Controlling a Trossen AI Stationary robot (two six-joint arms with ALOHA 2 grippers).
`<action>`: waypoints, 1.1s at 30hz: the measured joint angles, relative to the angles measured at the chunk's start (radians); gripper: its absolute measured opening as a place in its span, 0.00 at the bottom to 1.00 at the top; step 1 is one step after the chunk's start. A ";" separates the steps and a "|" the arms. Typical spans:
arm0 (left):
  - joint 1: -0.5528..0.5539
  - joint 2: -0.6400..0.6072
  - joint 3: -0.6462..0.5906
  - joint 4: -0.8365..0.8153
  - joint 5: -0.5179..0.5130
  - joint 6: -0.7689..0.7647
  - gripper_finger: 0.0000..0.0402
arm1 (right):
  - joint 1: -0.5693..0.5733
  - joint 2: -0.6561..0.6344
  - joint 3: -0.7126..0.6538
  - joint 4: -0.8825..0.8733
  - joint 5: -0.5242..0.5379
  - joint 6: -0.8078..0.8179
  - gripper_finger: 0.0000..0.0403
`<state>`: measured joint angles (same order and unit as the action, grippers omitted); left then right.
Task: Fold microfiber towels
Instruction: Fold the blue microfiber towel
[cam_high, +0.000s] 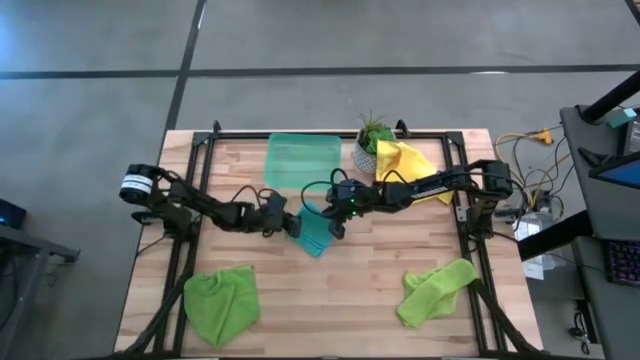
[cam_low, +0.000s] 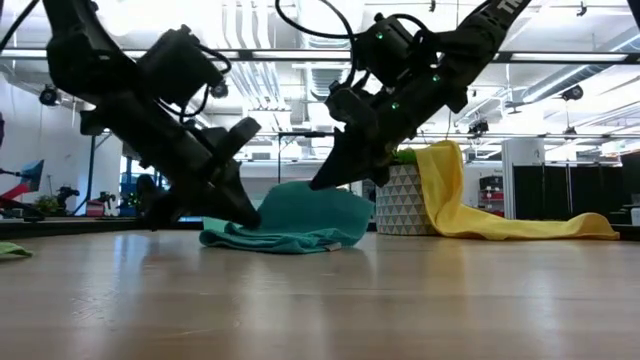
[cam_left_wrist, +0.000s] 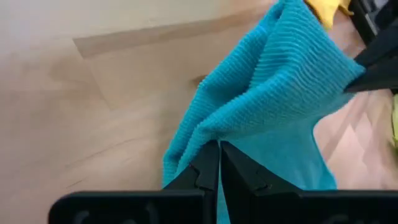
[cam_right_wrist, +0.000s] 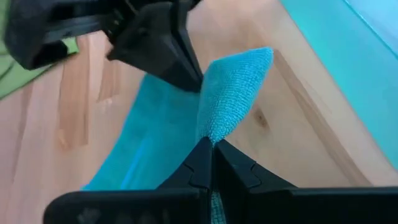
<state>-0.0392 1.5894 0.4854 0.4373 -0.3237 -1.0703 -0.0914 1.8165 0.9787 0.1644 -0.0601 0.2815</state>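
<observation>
A teal-blue towel (cam_high: 316, 232) lies mid-table, partly raised between my two grippers. My left gripper (cam_high: 293, 226) is shut on its left side and my right gripper (cam_high: 336, 226) is shut on its right side. In the low view the towel's lower part (cam_low: 285, 238) rests on the table. A yellow towel (cam_high: 408, 160) hangs over a plant pot (cam_high: 366, 156) at the far side. Two lime green towels lie near the front edge, one to the left (cam_high: 222, 302) and one to the right (cam_high: 436, 290). My left gripper pinches a bunched fold of the teal towel (cam_left_wrist: 210, 132) between its two fingers, slanting down from the table's left. That end sits low, close to the table (cam_low: 248, 220). From there the cloth runs up toward the other gripper. My right gripper pinches the teal towel's raised edge (cam_right_wrist: 214, 129) between its two fingers, slanting down from the table's right. The held part stands off the table (cam_low: 335, 188). The cloth forms a ridge toward my left gripper, and the rest of the towel lies below on the wood.
A translucent green tray (cam_high: 300, 160) lies at the far side, just behind the teal towel. The potted plant stands to the tray's right. Black frame rails (cam_high: 190, 200) run along the table's left and right sides. Bare wood (cam_high: 330, 295) shows between the two lime towels.
</observation>
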 joint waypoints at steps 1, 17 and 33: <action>0.006 0.006 0.002 0.000 0.010 0.009 0.00 | 0.001 0.000 0.000 0.014 0.000 0.008 0.02; 0.012 0.122 0.007 0.105 0.047 0.010 0.00 | 0.106 0.105 0.106 0.056 0.041 0.143 0.02; 0.012 0.108 0.000 0.104 0.059 0.015 0.00 | 0.177 0.216 0.195 0.049 0.114 0.228 0.02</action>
<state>-0.0273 1.6970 0.4855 0.5415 -0.2646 -1.0557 0.0852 2.0327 1.1740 0.2130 0.0540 0.5093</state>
